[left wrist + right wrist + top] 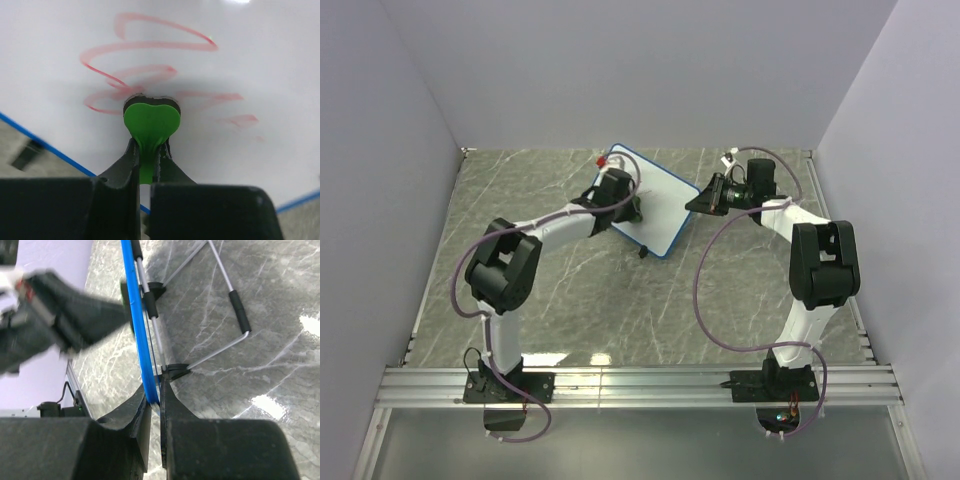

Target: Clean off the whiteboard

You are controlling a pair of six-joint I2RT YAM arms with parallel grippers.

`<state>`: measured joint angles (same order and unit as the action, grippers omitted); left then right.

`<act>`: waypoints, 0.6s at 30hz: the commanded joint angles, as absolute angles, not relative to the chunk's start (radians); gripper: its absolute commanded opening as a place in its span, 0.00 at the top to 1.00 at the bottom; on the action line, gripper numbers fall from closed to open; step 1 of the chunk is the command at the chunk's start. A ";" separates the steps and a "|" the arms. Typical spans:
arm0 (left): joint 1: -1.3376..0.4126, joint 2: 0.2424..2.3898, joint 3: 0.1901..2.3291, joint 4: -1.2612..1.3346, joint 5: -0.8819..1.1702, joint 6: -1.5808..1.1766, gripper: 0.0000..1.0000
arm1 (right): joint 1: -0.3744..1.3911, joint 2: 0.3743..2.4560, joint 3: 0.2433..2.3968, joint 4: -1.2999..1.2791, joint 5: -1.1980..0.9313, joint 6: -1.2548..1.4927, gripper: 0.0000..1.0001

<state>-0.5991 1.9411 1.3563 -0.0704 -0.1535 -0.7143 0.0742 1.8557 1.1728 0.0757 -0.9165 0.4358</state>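
You are working over the grey marbled table (570,290), and the whiteboard (665,210) is standing propped at a tilt in the upper middle of the top view. At the bottom centre of its wrist view, your right gripper (156,390) is pinching the board's blue frame edge, jaws closed on it, bracing the board. Your left gripper (148,150) is clamped tight on the green eraser (151,120), whose pad is pressing against the white face at the centre of that view. The red scribbles (150,71) are looping above and to the right of it. You are likely wiping best by pressing the pad flat and sweeping upward in overlapping passes while the right grip is resisting the push.
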 commanded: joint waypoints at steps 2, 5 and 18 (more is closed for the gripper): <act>-0.537 1.993 1.397 -0.078 -0.176 -0.676 1.00 | 0.087 1.878 1.235 -0.090 -0.913 0.426 1.00; -0.538 1.997 1.413 -0.069 -0.149 -0.673 1.00 | 0.086 1.890 1.255 -0.103 -0.914 0.428 1.00; -0.666 2.051 1.595 -0.055 0.034 -0.618 1.00 | 0.118 1.919 1.290 -0.097 -0.904 0.457 1.00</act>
<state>-0.6285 2.0087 1.5204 -0.0864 -0.0727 -0.6407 0.0784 1.8923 1.2709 -0.0452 -0.9169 0.4076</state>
